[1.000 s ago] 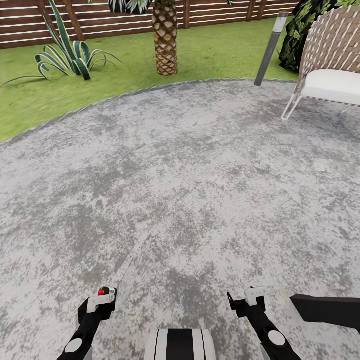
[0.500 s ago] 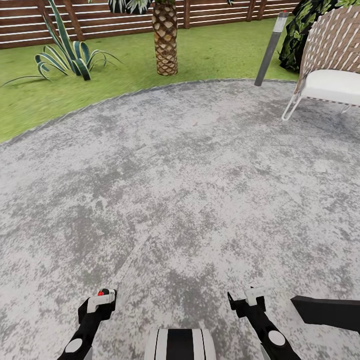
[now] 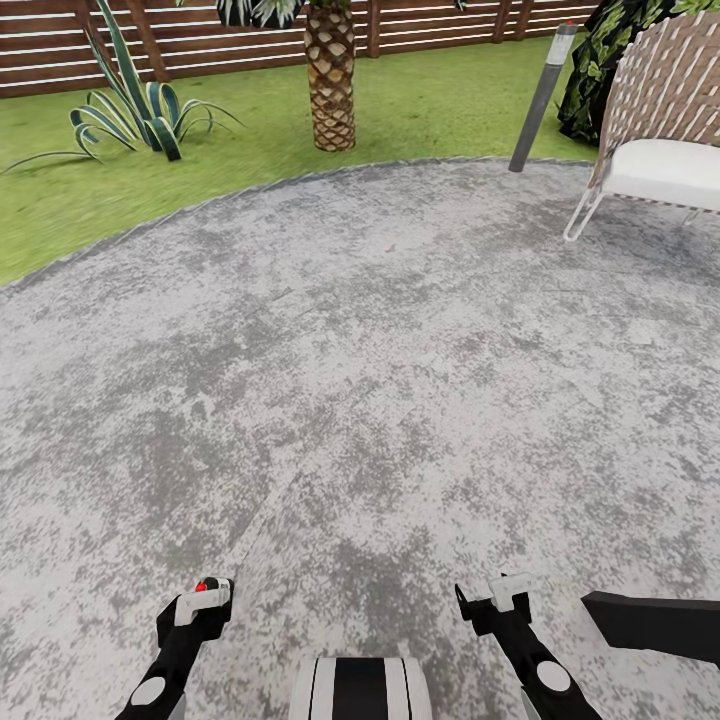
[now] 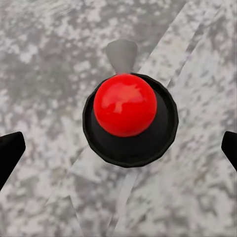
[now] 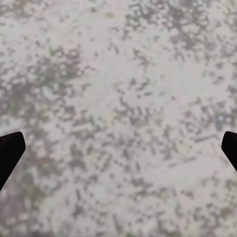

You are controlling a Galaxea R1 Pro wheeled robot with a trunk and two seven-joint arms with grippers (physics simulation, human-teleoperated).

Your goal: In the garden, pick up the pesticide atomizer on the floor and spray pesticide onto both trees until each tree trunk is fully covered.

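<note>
The pesticide atomizer (image 4: 126, 116), a dark bottle with a round red top, is seen from straight above in the left wrist view. It stands between the two dark fingertips (image 4: 10, 150) of my left gripper (image 4: 118, 148), which are spread wide and clear of its sides. In the head view its red top (image 3: 203, 584) peeks out at my left gripper (image 3: 205, 592), low over the grey paved floor (image 3: 380, 350). My right gripper (image 3: 505, 592) is open over bare paving (image 5: 118, 98) and holds nothing. A palm tree is in view at the back.
Green lawn (image 3: 90, 200) borders the paving at the back, before a reddish-brown slat fence (image 3: 220, 40). On it stand a spiky agave (image 3: 135, 110) and a short palm trunk (image 3: 330, 80). A grey post (image 3: 540, 100) and a white-cushioned chair (image 3: 660, 150) stand back right. A dark slab (image 3: 650, 620) lies beside my right arm.
</note>
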